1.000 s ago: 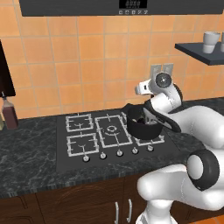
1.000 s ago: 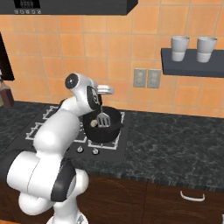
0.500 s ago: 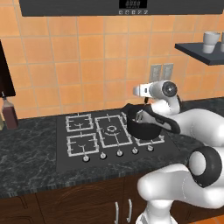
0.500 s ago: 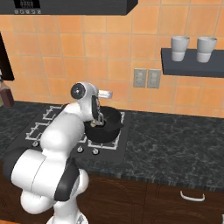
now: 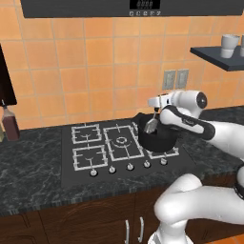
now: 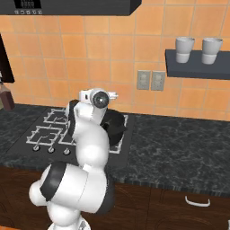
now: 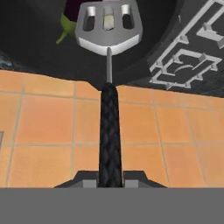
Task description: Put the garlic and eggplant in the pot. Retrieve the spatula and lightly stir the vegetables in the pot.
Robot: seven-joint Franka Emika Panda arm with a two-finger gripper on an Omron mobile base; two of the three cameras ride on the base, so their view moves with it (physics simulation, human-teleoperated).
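Note:
My gripper (image 7: 109,179) is shut on the black handle of the spatula (image 7: 108,127). The spatula's silver slotted head (image 7: 108,27) hangs over the inside of the black pot (image 7: 35,43). A pale bit of garlic (image 7: 108,20) shows through the middle slot. The dark eggplant (image 7: 72,11) with its green stem lies just left of the head. From the left base, the gripper (image 5: 157,107) is above the pot (image 5: 159,140) on the right front burner, and the spatula (image 5: 151,126) slants down into it. In the right base view my arm covers most of the pot (image 6: 117,128).
The stove (image 5: 95,147) has bare grates left of the pot and a row of knobs along its front. A brown bottle (image 5: 10,125) stands at the counter's far left. Cups (image 6: 184,49) sit on a wall shelf to the right. Orange tiled wall lies behind.
The hand has turned and sunk slightly toward the pot, swinging the spatula head across the inside of the pot. The grip on the handle is unchanged.

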